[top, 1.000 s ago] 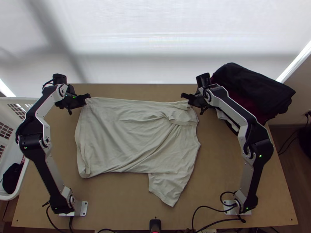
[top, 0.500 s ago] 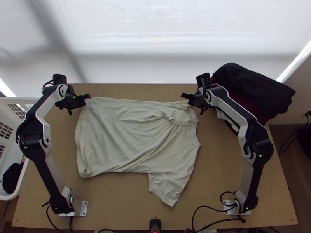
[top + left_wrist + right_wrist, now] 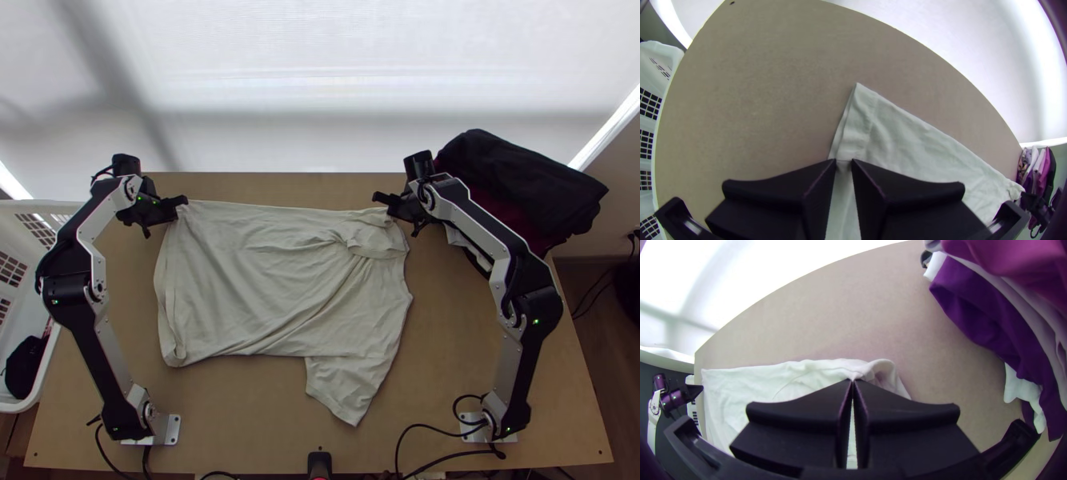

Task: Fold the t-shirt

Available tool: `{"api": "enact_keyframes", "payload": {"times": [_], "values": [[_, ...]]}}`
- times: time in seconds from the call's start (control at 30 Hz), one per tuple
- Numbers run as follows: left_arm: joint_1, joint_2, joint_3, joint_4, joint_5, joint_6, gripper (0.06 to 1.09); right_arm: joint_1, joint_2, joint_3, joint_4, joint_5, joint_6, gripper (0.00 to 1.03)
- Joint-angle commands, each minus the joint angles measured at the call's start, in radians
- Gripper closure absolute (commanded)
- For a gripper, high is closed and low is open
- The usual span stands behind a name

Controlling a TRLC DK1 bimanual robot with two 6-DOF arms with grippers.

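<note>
On the t-shirt (image 3: 256, 280): lies spread across the middle of a light wooden table (image 3: 240, 416), pale cream in colour. Runs in diagonal creases over the body and bunches a little toward the far right. Has a long hem (image 3: 166, 320) down the left side, in slightly parted layers. Extends toward the table's near edge at the right in one sleeve (image 3: 344, 392), laid fairly flat.

On the left gripper (image 3: 181, 206): is at the shirt's far left corner. In the left wrist view, from the left gripper (image 3: 844, 161): leaves a narrow gap between two wide black fingers, directly over the cloth, just short of a pointed corner (image 3: 858, 95). Cannot tell whether pinching the fabric or not.

On the right gripper (image 3: 383, 205): is at the right end of the shirt's far edge, well apart from the left one. In the right wrist view, from the right gripper (image 3: 852, 380): brings both fingertips together on a small pinch of the shirt, puckered around them.

On the pile of clothes (image 3: 520, 184): sits at the table's far right, in black, dark red, purple and white. On the white basket (image 3: 24, 210): stands beside the table's left edge, with grid-like holes and a dark item (image 3: 26, 366) inside.
</note>
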Motion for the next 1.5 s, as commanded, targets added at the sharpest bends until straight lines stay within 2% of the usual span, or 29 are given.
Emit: {"api": "enact_keyframes", "payload": {"times": [0.0, 0.03, 0.23, 0.43, 0.77, 0.97, 1.17, 1.3, 1.37, 1.47], "values": [[-0.02, 0.024, -0.034, 0.014, -0.002, 0.015, 0.99, -0.006, -0.022, -0.022, 0.0, 0.005, -0.001, 1.0], [-0.022, 0.018, -0.044, 0.026, -0.002, 0.015, 1.05, -0.006, -0.022, -0.022, 0.0, 0.005, -0.001, 1.0], [-0.022, -0.016, -0.051, 0.038, -0.002, 0.013, 1.05, -0.008, -0.028, -0.023, 0.0, 0.005, -0.003, 1.0], [0.006, -0.113, 0.019, 0.035, -0.002, -0.059, 1.05, -0.014, -0.054, -0.011, 0.006, 0.016, -0.012, 1.0], [0.016, -0.297, 0.134, 0.023, -0.003, -0.123, 1.05, -0.005, -0.16, 0.049, 0.055, 0.137, -0.123, 1.0], [0.0, -0.366, 0.142, 0.023, -0.022, -0.129, 1.05, 0.0, -0.22, 0.051, 0.135, 0.156, -0.161, 1.0], [-0.005, -0.357, 0.111, 0.008, -0.041, -0.128, 1.05, 0.005, -0.226, 0.02, 0.135, 0.159, -0.159, 1.0], [-0.033, -0.272, 0.088, -0.136, -0.065, -0.085, 1.05, 0.018, -0.214, -0.035, 0.135, 0.159, -0.155, 1.0], [-0.046, -0.229, 0.041, -0.155, -0.074, -0.08, 1.05, 0.028, -0.202, -0.063, 0.135, 0.159, -0.15, 1.0], [-0.062, -0.176, -0.047, -0.109, -0.095, -0.076, 1.05, 0.038, -0.188, -0.106, 0.136, 0.159, -0.149, 1.0]]}}
